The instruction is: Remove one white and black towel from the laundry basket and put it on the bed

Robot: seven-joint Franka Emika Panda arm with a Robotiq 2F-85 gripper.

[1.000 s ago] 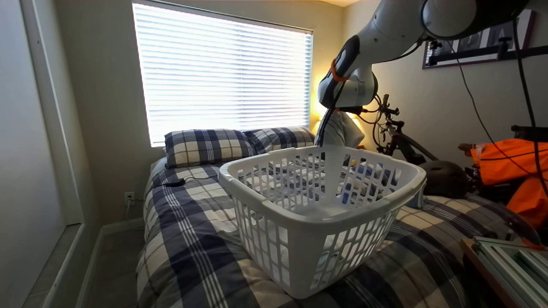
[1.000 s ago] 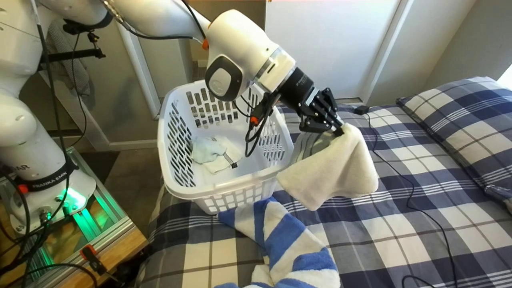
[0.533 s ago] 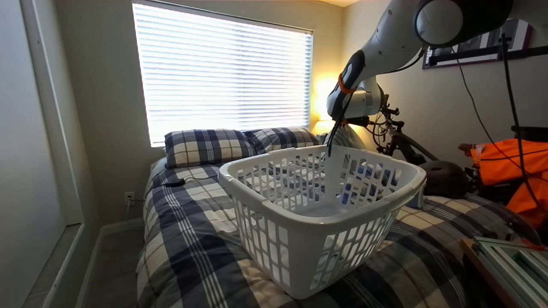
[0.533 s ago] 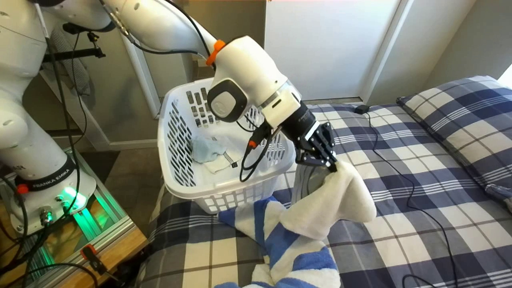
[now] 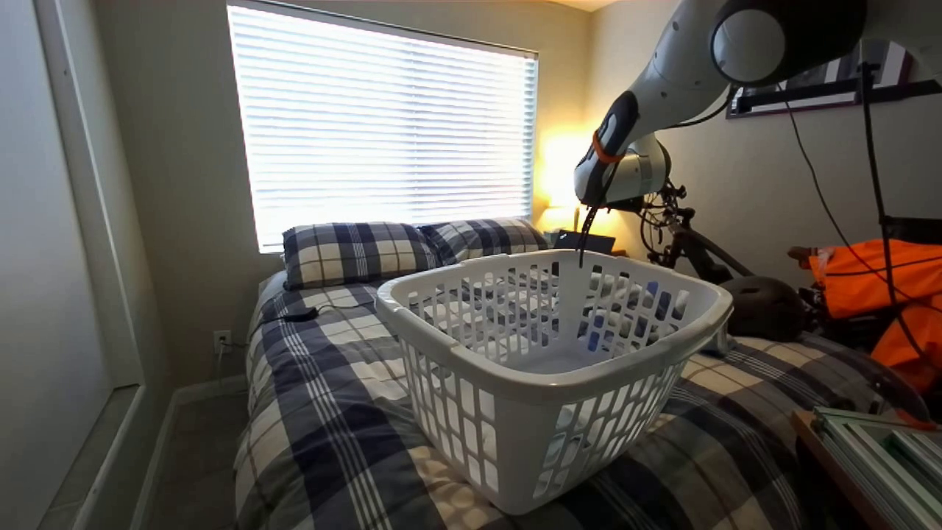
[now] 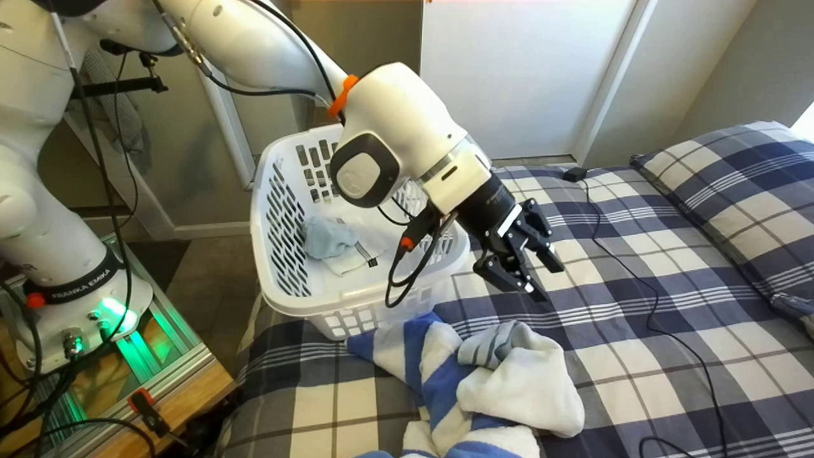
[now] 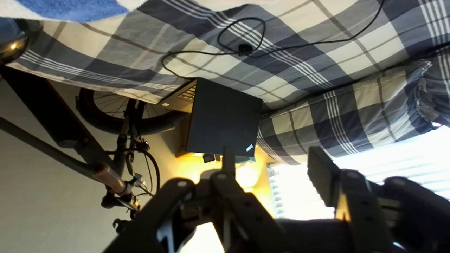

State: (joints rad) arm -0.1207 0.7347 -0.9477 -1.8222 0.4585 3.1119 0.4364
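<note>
The claw (image 6: 547, 278) is released, jaws spread wide, tilted downward over the bed (image 6: 617, 381) near the basket (image 6: 375, 291), and there's the towel (image 6: 521, 388), down on the bed! It lies in a loose crumple, apart from both basket and claw, mostly white, with a grey-striped fold showing at one end, and part of it rests on the blue-and-white cloth (image 6: 442, 372). That cloth stretches along the bed, right up beside the basket. The basket stands upright on the bed, holding a pale blue cloth (image 6: 329, 237) bunched against a white cloth (image 6: 346, 262). Swing to the wrist view: both jaws stand well apart, and beyond them come a dark laptop (image 7: 225, 119) at the bedside, a bike (image 7: 146, 126) and a plaid pillow (image 7: 337, 116).
</note>
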